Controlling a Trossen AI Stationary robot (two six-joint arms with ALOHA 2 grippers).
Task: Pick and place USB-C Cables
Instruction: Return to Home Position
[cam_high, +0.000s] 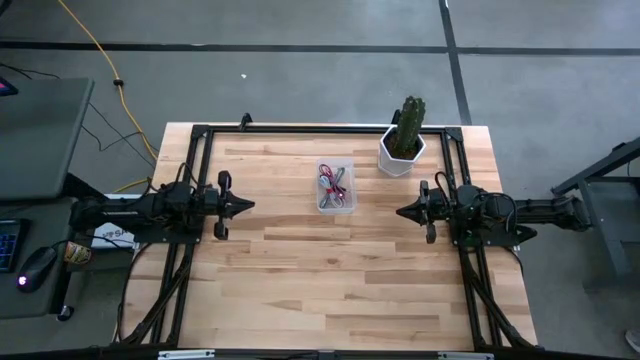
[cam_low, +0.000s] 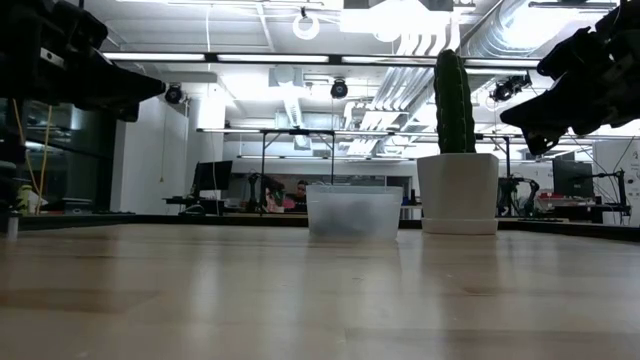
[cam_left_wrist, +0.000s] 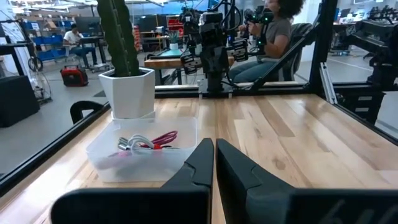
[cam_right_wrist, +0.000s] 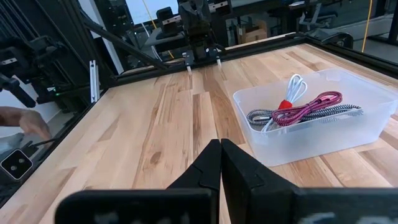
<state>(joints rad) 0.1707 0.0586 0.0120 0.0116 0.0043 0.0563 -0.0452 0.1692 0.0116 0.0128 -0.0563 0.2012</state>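
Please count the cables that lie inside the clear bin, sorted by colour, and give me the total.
White cable: 1
Dark red cable: 1
Grey braided cable: 1
Total: 3 that can be told apart in the clear bin. They overlap, so a further dark one may be hidden.
Neither the left gripper nor the right gripper holds one.

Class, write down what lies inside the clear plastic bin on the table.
The bin holds a tangled heap of USB-C cables: a white cable, a pink braided cable and black-and-white braided cable. Where they overlap, lower parts are hidden, so their count is unclear.
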